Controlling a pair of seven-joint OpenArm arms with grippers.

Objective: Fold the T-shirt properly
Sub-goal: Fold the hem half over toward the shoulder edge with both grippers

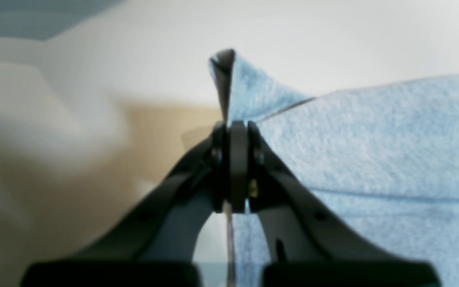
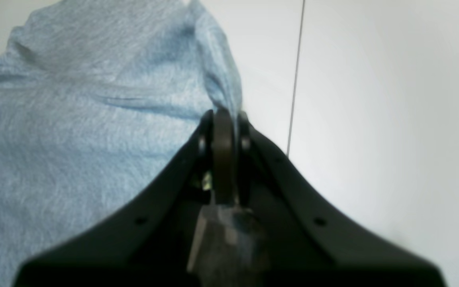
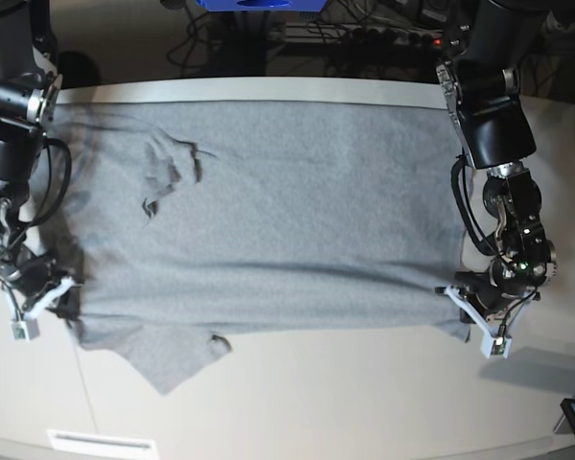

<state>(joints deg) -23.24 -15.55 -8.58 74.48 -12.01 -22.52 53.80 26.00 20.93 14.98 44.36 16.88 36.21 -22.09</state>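
Spread flat on the counter (image 3: 297, 402): T-shirt (image 3: 278, 220), long axis three to nine o'clock. Both grippers' fingers clenched on its edges; pinched cloth plain only in wrist views.

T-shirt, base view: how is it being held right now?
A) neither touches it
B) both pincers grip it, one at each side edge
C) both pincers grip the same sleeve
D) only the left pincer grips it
B: the left pincer is shut on one side edge of the T-shirt and the right pincer on the opposite edge; each wrist view shows grey fabric pinched between closed jaws.
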